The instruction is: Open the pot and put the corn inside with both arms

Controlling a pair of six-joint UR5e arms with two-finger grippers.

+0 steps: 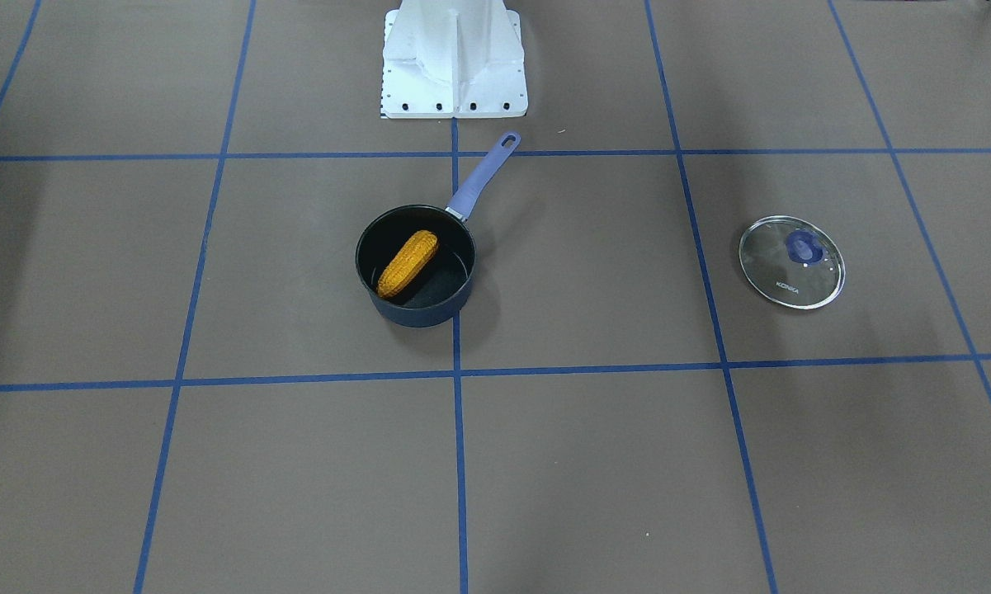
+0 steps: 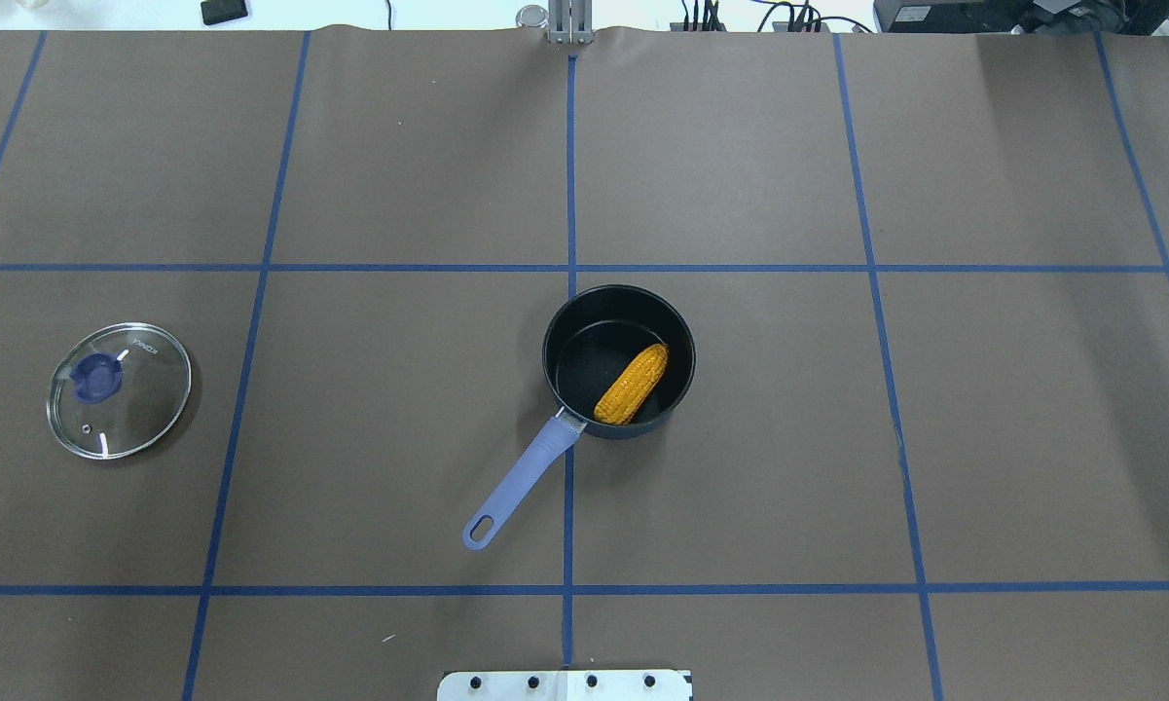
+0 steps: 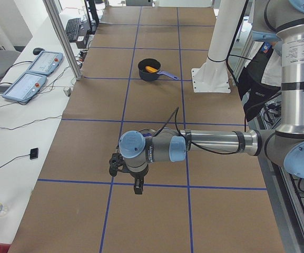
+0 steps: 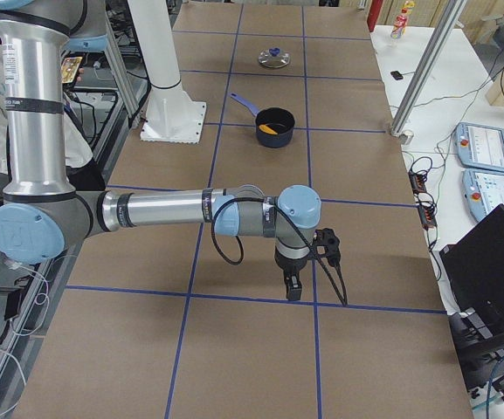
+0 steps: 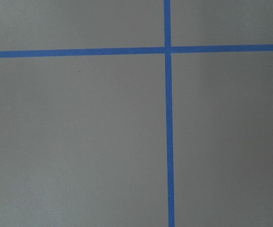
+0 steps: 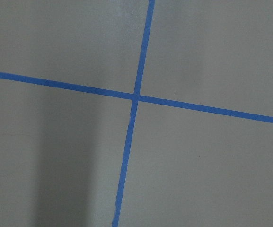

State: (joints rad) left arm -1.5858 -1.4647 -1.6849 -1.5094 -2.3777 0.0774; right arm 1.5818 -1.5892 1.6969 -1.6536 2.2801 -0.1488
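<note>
Brown-papered table (image 2: pixel 740 146) bears the corn (image 2: pixel 633 384), lying slantwise inside the open pot (image 2: pixel 584 365). The lid (image 2: pixel 120 389) lies flat, well apart. The left gripper (image 3: pixel 138 190) and right gripper (image 4: pixel 293 292) hang farther out; their finger spread cannot be told.

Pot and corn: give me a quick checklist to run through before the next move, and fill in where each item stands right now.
1. Lid off the pot: ok. The glass lid lies flat on the table on the robot's left, well apart from the pot.
2. Corn inside the pot: ok. It lies slanted on the bottom.
3. Pot upright: ok. Its handle points toward the robot's base.
4. Arms clear of the pot: ok. The left end effector and right end effector hang over bare table far from it.
5. End effectors empty, open or shut: empty; open or shut, cannot tell. They show only in the side views.
</note>
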